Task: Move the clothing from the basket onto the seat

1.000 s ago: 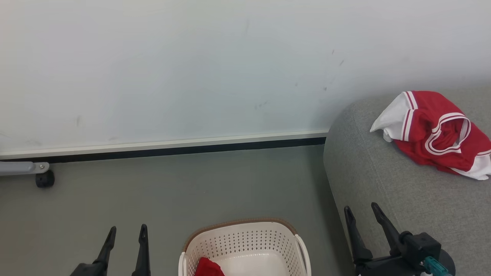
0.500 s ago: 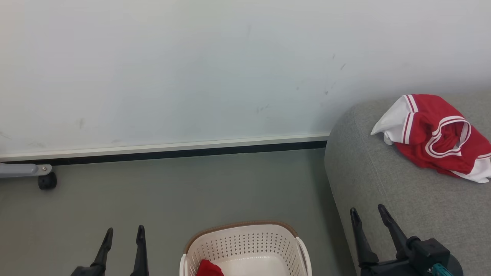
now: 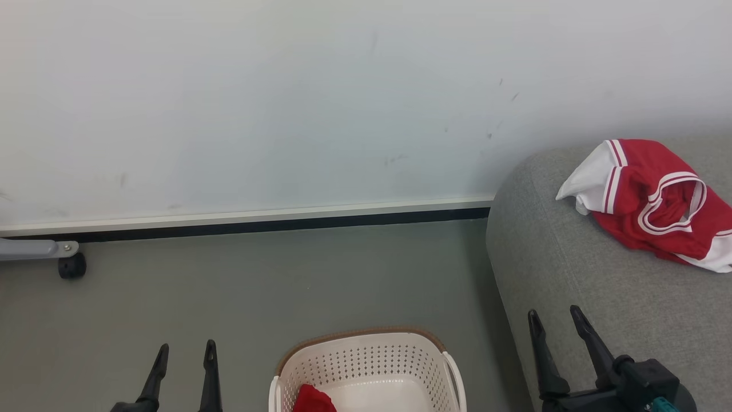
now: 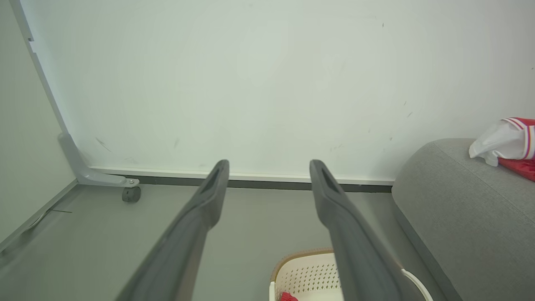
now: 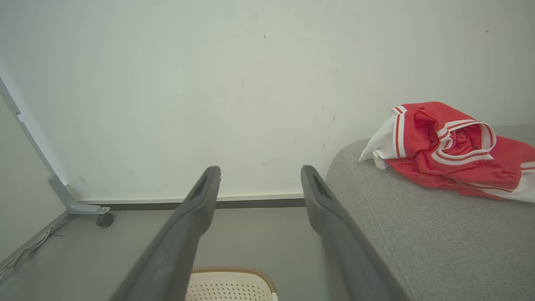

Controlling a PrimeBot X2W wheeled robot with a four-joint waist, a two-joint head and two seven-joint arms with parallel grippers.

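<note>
Both arms are hanging low at the near side and nothing is being carried. The left gripper [image 3: 187, 344] is holding its two fingers parted with bare floor [image 3: 240, 286] between them. The right gripper [image 3: 553, 311] is likewise spread and empty, hovering at the near left edge of the seat [image 3: 572, 269]. To me that reads as a gap between loads. One piece of the clothing [image 3: 652, 200] is lying crumpled at the seat's far right, well apart from either gripper. A second red piece [image 3: 311, 399] is sitting in the basket [image 3: 366, 336], which is standing on the floor just left of the seat, between the two grippers, probably so that either arm can dip in. The head view is giving me that red piece inside the basket. The right wrist view is catching the basket's far rim and, better, the open striped neckline of the piece on the seat. The left wrist view is offering mostly a white corner of that piece, plus a caster [image 4: 131, 194] by the far left wall [image 4: 250, 83].
</note>
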